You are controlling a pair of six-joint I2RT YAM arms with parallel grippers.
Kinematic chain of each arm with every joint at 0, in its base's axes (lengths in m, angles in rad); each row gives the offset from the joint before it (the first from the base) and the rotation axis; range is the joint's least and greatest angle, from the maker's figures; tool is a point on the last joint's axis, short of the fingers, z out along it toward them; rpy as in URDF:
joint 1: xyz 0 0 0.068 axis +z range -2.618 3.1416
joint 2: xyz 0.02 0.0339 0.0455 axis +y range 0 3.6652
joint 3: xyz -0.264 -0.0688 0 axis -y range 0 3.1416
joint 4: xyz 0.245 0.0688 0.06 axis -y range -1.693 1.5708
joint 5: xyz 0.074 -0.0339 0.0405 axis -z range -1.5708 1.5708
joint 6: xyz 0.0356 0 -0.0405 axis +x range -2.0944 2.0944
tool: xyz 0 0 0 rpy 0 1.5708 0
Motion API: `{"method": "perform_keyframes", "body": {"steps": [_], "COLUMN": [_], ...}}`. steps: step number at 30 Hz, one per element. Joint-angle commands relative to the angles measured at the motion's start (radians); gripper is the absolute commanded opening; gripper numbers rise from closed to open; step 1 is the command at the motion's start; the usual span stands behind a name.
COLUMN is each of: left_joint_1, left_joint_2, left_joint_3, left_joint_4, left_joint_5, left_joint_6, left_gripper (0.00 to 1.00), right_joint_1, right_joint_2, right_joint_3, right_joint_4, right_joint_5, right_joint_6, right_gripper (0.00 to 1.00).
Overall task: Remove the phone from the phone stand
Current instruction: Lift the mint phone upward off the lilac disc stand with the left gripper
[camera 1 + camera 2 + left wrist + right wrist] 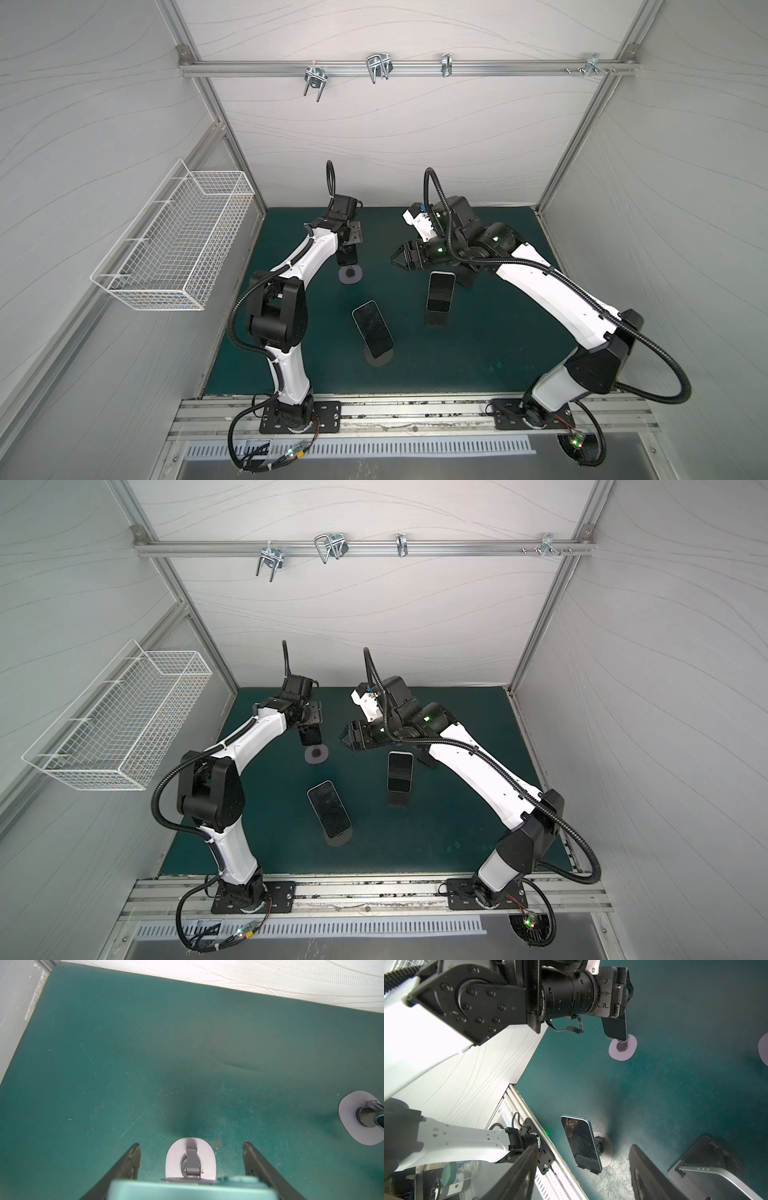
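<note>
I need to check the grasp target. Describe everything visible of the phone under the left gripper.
The phone is a slim slab with a dark glossy face and teal edges. It stands steeply tilted, near upright, in the cradle of the far-left phone stand, whose pale round base rests on the green mat. The left gripper straddles the phone from above, with its fingers running along both side edges. Whether they clamp it cannot be told.
</note>
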Motion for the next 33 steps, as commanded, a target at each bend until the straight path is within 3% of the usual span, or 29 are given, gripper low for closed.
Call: {"method": "perform_keyframes", "body": {"steps": [1, 33], "left_joint_1": [0.006, 0.014], "left_joint_2": [-0.026, -0.101], "left_joint_3": [-0.001, 0.002], "left_joint_4": [0.014, 0.004], "left_joint_5": [0.009, 0.015], "left_joint_6": [-0.012, 0.008], "left_gripper": [0.70, 0.64], "right_joint_1": [-0.002, 0.021], "right_joint_2": [-0.028, -0.060], "right_joint_3": [-0.010, 0.018], "right_joint_4": [-0.014, -0.059], "right_joint_5": [-0.002, 0.016], "right_joint_6": [-0.004, -0.006], "right_gripper": [0.70, 0.69]}}
